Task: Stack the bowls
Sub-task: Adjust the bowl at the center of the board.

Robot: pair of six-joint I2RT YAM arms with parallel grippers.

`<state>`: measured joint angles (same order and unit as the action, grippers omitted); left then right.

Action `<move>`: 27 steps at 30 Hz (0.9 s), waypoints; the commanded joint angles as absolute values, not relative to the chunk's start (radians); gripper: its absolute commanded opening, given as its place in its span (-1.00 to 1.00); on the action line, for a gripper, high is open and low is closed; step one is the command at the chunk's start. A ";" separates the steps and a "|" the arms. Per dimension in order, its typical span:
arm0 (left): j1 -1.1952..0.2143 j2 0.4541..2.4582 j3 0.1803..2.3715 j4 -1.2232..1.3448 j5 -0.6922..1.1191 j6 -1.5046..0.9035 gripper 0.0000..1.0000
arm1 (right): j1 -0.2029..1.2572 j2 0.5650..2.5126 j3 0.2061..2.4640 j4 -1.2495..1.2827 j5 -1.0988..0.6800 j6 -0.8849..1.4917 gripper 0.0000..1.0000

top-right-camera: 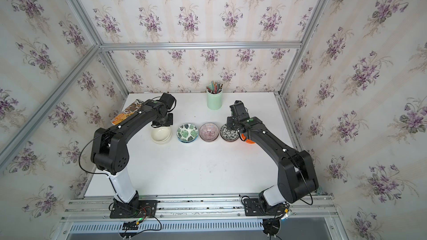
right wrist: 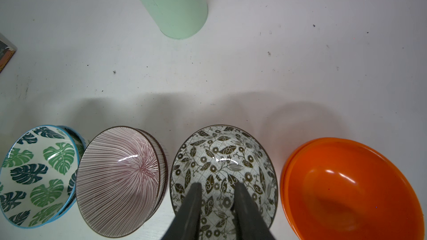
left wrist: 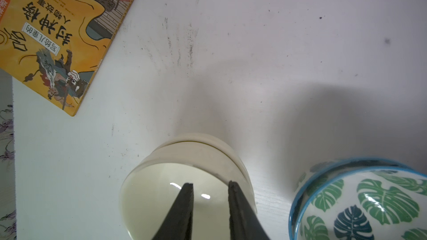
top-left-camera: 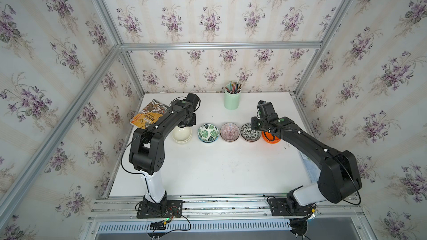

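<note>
Bowls (top-left-camera: 230, 132) sat in a row on the table (top-left-camera: 208, 172), all nested in pairs. My guess at the risk: a low finger clips a rim and tips a pair. The cream pair (left wrist: 184, 158) lay under the left gripper (left wrist: 210, 184) and the floral pair (right wrist: 221, 155) under the right gripper (right wrist: 218, 184). Both were slightly parted, holding nothing.

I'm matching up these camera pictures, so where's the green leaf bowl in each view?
Both top views: leaf bowl, between the cream bowl and the pink striped bowl.
Left wrist: leaf bowl beside the cream bowl.
Right wrist: leaf bowl at the end of the row, next to the pink striped bowl.
Shared landmark: pink striped bowl, though the left wrist view misses it.
</note>
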<state>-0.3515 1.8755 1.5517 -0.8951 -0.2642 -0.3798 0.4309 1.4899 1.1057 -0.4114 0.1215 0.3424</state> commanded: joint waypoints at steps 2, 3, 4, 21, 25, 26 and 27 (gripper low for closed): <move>-0.347 1.900 1.566 -0.885 -0.243 -0.377 -0.40 | 0.433 1.498 1.102 -0.394 0.126 0.347 -0.41; -0.345 1.908 1.567 -0.886 -0.241 -0.377 -0.39 | 0.435 1.497 1.100 -0.391 0.126 0.348 -0.41; -0.343 1.913 1.570 -0.887 -0.236 -0.377 -0.40 | 0.435 1.499 1.098 -0.389 0.124 0.348 -0.41; -0.283 1.737 1.479 -0.910 -0.219 -0.407 -0.21 | 0.472 1.500 1.102 -0.396 0.142 0.338 -0.39; -0.215 1.669 1.389 -0.942 -0.235 -0.414 -0.07 | 0.482 1.484 1.100 -0.399 0.146 0.334 -0.39; -0.199 1.656 1.368 -0.942 -0.233 -0.416 -0.07 | 0.486 1.481 1.097 -0.392 0.143 0.336 -0.39; -0.189 1.643 1.346 -0.940 -0.231 -0.415 -0.05 | 0.489 1.482 1.097 -0.387 0.141 0.337 -0.39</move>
<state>-0.2119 1.6680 1.3834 -0.9173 -0.2211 -0.4030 0.4801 1.4887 1.0958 -0.3954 0.1326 0.3405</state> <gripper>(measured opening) 0.467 0.306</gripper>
